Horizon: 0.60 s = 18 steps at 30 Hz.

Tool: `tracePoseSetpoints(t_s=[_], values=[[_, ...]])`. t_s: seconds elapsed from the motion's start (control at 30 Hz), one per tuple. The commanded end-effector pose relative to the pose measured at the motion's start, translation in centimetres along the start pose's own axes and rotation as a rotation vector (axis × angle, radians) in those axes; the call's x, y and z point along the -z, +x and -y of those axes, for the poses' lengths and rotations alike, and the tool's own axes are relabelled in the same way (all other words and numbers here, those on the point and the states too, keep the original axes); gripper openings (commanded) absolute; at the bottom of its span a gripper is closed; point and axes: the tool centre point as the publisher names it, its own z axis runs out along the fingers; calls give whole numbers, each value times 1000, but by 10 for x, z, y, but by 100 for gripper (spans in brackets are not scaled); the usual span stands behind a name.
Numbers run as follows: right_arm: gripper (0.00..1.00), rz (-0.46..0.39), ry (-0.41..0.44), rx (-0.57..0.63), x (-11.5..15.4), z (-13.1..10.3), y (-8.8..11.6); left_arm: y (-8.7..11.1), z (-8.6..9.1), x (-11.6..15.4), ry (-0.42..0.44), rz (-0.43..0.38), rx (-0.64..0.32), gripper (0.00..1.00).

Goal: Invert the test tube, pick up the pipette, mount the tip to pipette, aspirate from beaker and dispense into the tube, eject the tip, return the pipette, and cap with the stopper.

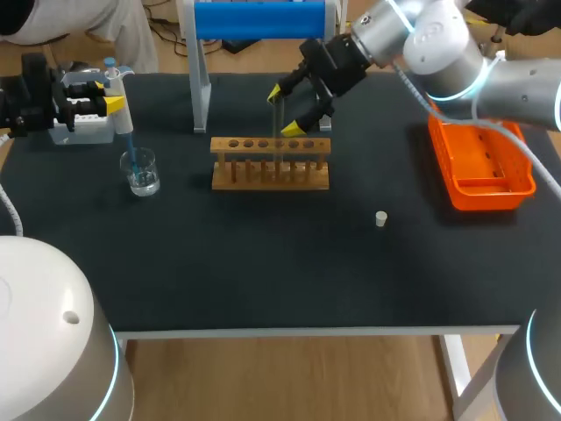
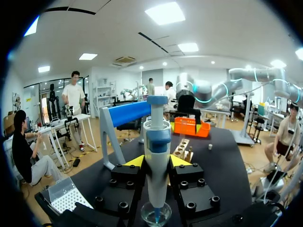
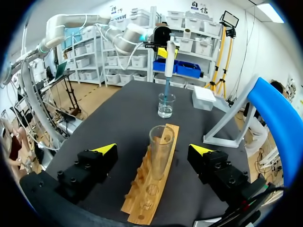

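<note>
Yellow-ended, the left gripper pinches the pipette upright from both sides, its blue tip dipped in the beaker. The right gripper is spread wide around the tube, which stands in the wooden rack touching neither finger. On the black table a stopper lies alone, between the rack and an orange tray.

Matt dark table, wooden rack, clear glassy beaker and test tube, glossy orange plastic tray.
</note>
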Motion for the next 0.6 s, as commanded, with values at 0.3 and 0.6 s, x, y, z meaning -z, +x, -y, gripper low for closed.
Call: tracePoseSetpoints(t_s=[0.3,0.6], values=[[100,-18,26,2,-13,4,-9,0,1,0,-2,1,1,0],[100,-9,41,-3,-16,7,-10,0,1,0,-2,1,1,0]])
